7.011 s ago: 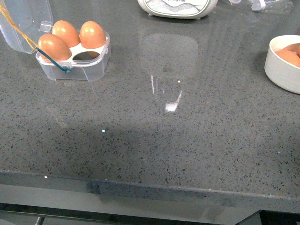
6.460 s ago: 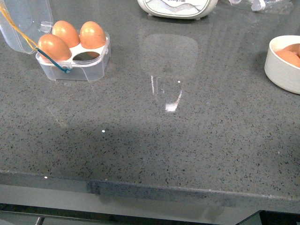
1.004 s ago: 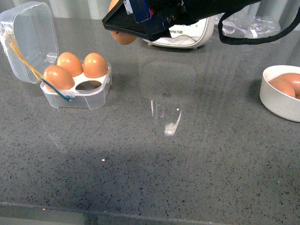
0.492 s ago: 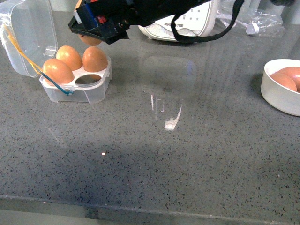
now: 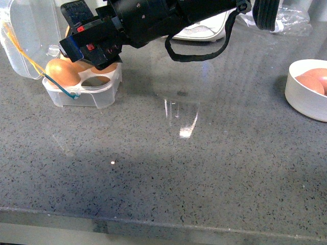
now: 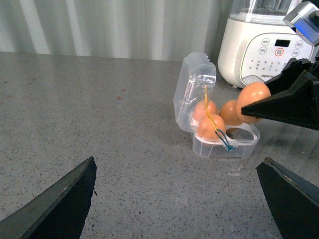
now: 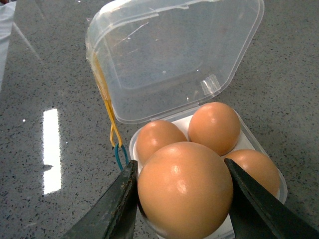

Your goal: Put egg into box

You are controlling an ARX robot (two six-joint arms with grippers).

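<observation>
The box [image 5: 82, 94] stands open at the far left, its clear lid [image 7: 174, 55] tilted back and yellow and blue cords [image 7: 113, 137] hanging at its side. Three brown eggs [image 7: 214, 127] sit in its white tray. My right gripper [image 7: 184, 199] is shut on the egg [image 7: 184, 189], holding it just above the tray, over the near side of the box. In the front view the right gripper [image 5: 87, 51] covers the held egg. The left wrist view shows the egg [image 6: 254, 99] held above the box [image 6: 224, 144]. My left gripper [image 6: 177, 199] is open over bare counter, short of the box.
A round white bowl [image 5: 301, 94] holding more brown eggs sits at the right edge. A white cooker [image 6: 264, 45] stands behind the box. The right arm's black cable [image 5: 204, 53] loops over the counter's middle. The grey counter's front edge [image 5: 163, 224] runs along the bottom.
My right arm has carried the egg left and down, from left of the cooker to just above the box, where it covers the far eggs in the front view.
</observation>
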